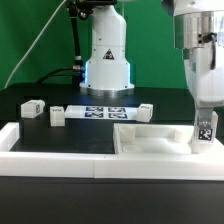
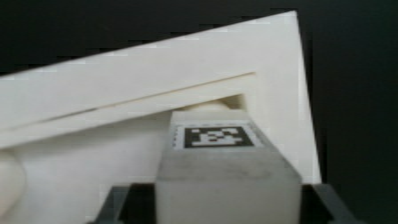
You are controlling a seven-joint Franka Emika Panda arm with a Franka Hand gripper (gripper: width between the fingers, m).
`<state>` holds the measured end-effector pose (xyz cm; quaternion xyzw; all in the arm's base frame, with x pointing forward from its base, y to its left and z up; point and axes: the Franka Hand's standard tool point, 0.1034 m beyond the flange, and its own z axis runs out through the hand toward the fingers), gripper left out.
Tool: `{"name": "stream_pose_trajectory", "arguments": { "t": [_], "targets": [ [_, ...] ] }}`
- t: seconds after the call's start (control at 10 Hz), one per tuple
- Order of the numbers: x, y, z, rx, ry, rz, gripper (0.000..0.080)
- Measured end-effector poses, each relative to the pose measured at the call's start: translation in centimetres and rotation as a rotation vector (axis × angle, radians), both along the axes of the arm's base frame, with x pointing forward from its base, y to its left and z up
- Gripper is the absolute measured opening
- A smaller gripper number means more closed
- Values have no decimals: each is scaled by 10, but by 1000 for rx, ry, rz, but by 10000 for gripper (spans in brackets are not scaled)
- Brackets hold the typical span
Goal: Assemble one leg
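My gripper [image 1: 205,108] is shut on a leg [image 1: 204,131], a short white block with a square tag on its face, and holds it upright at the exterior view's right. The leg's lower end stands at the right corner of the large flat white panel [image 1: 152,139]. In the wrist view the leg [image 2: 222,160] fills the space between my dark fingers [image 2: 128,204], its tag facing the camera, over a corner of the panel [image 2: 160,80]. Three more legs lie on the table: two at the left [image 1: 30,108], [image 1: 55,115] and one near the middle [image 1: 145,111].
The marker board [image 1: 98,111] lies behind the panel in front of the arm's white base [image 1: 107,60]. A white raised rail [image 1: 60,148] runs across the black table.
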<state>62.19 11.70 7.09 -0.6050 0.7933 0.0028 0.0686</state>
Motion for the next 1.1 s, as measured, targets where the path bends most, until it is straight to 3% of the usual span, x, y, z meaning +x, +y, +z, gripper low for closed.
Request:
{"name": "stream_pose_trajectory", "arguments": {
  "t": [0.2, 0.3, 0.4, 1.1],
  "targets": [
    [0, 0, 0, -1, -1, 7, 553],
    [0, 0, 0, -1, 0, 7, 553],
    [0, 0, -1, -1, 0, 7, 628],
    [0, 0, -1, -1, 0, 7, 649]
  ]
}}
